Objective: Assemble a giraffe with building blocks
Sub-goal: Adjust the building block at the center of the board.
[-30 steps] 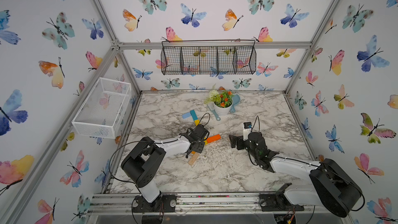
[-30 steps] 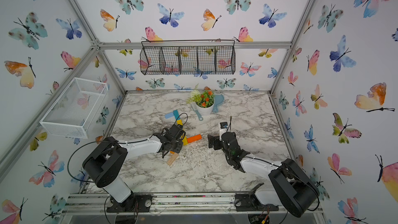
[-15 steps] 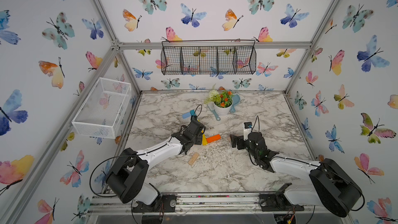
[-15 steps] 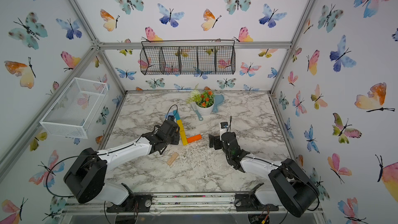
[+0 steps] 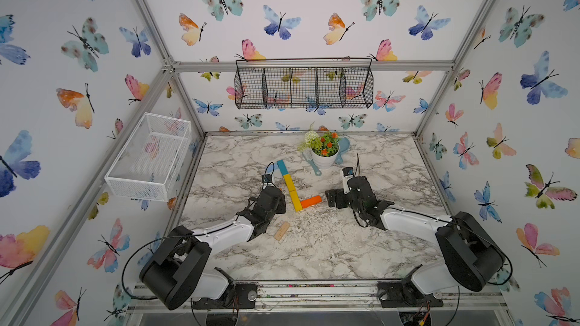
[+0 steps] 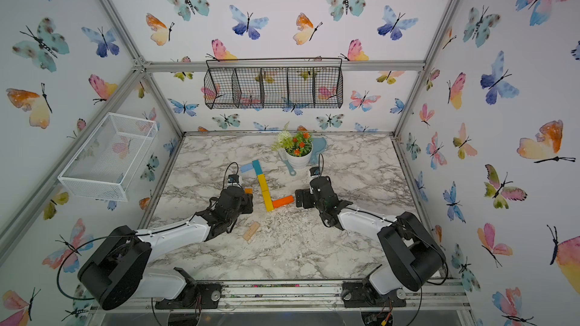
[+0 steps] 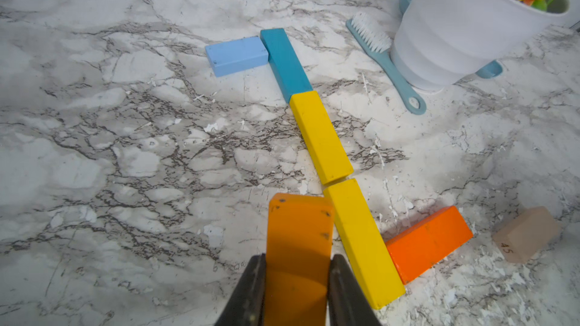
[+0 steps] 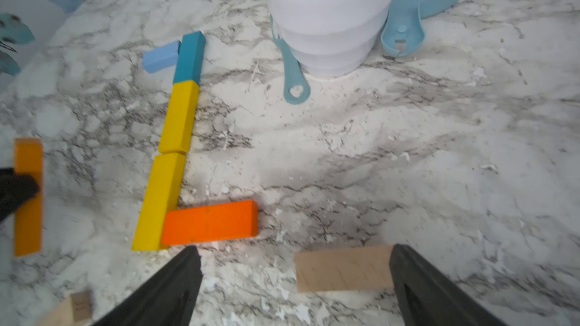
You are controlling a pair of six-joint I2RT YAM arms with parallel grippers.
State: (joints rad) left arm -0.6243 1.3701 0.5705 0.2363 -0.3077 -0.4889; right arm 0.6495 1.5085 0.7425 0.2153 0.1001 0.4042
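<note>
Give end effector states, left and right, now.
Left end effector: closed on an orange block.
Right end effector: open, gripping nothing.

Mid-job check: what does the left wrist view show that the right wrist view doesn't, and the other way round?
Only the left wrist view: the bristles of the brush.

Only the right wrist view: the open right gripper and a second plain wood block at the frame's corner.

Both: the light-blue block, the teal block, the two yellow blocks, the orange block lying beside them, one plain wood block, the white pot, and the left gripper shut on the held orange block.
</note>
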